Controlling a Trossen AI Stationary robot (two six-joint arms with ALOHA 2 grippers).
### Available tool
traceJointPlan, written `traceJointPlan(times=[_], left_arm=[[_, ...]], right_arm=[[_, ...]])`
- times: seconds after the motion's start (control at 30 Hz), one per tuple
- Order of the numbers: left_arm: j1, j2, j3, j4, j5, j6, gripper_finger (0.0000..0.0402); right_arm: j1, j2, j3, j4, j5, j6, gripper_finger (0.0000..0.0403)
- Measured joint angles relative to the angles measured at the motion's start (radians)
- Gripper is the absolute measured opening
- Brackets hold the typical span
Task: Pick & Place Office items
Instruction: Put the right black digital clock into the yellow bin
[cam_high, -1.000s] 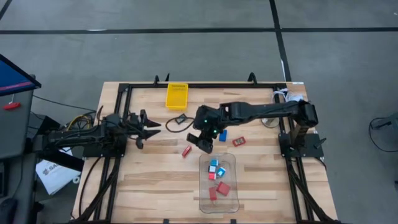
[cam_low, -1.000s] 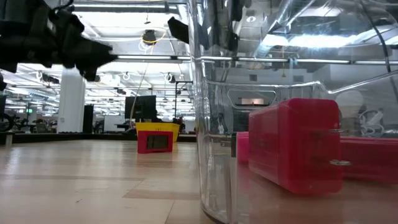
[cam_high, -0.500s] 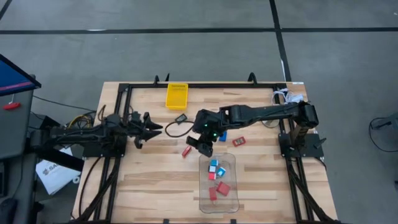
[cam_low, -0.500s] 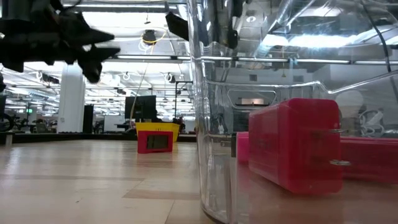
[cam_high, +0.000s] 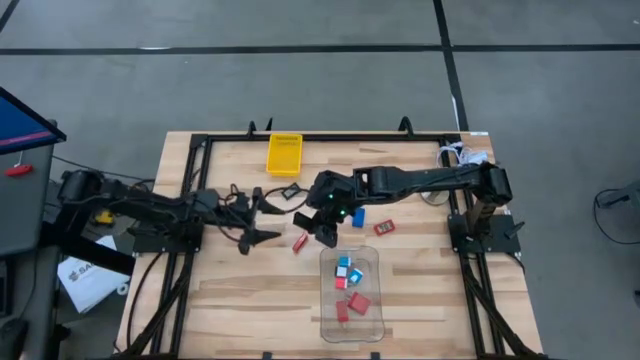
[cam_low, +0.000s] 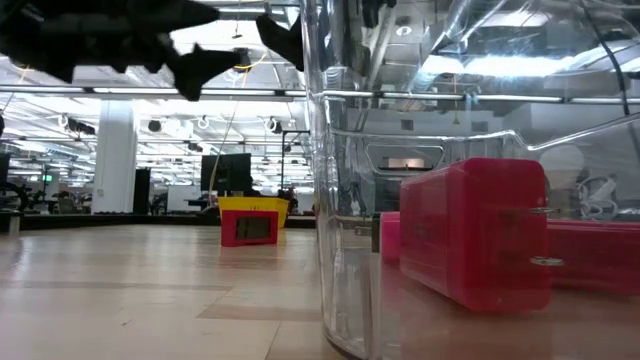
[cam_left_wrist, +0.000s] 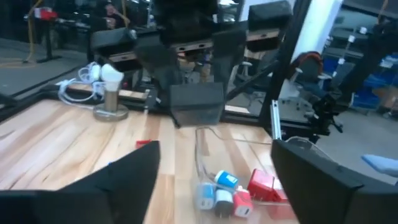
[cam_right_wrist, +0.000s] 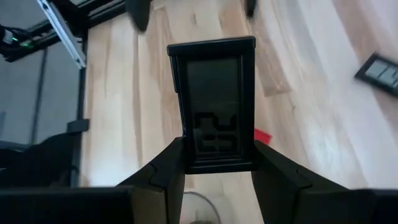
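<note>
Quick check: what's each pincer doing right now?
Left pincer: open, empty, above the table.
Right pincer: shut on a black rectangular item, near the clear bin.

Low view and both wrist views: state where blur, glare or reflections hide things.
Low view: the clear bin fills the right half of the frame up close, ceiling lights glaring and warping across its wall; the red block inside stays readable. Left wrist view: soft throughout, the foreground dark and smeared. Right wrist view: the black rectangle held by the right tool is fairly sharp, the table behind soft.

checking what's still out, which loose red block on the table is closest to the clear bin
The red block left of the bin's top corner; the other red block lies farther up right.
</note>
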Motion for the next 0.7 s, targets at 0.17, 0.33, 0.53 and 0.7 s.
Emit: traceJointPlan(times=[0.17,0.33,0.53,0.7], left_arm=[[-0.002,0.089,0.069,-0.003,0.013,0.004,0.0373],[-0.002,0.102,0.081,-0.003,0.018,0.03,0.0396],[-0.004,0.112,0.081,0.047,0.031,0.035,0.0386],[-0.032,0.147,0.08,0.064,0.037,0.084,0.039]], right_arm=[[0.049,0.0,0.0,-0.01,0.12,-0.049,0.0139],[0.09,0.0,0.0,-0.016,0.228,-0.079,0.0139],[0.106,0.0,0.0,-0.01,0.232,-0.08,0.0139],[0.105,0.0,0.0,0.031,0.228,-0.079,0.0139]])
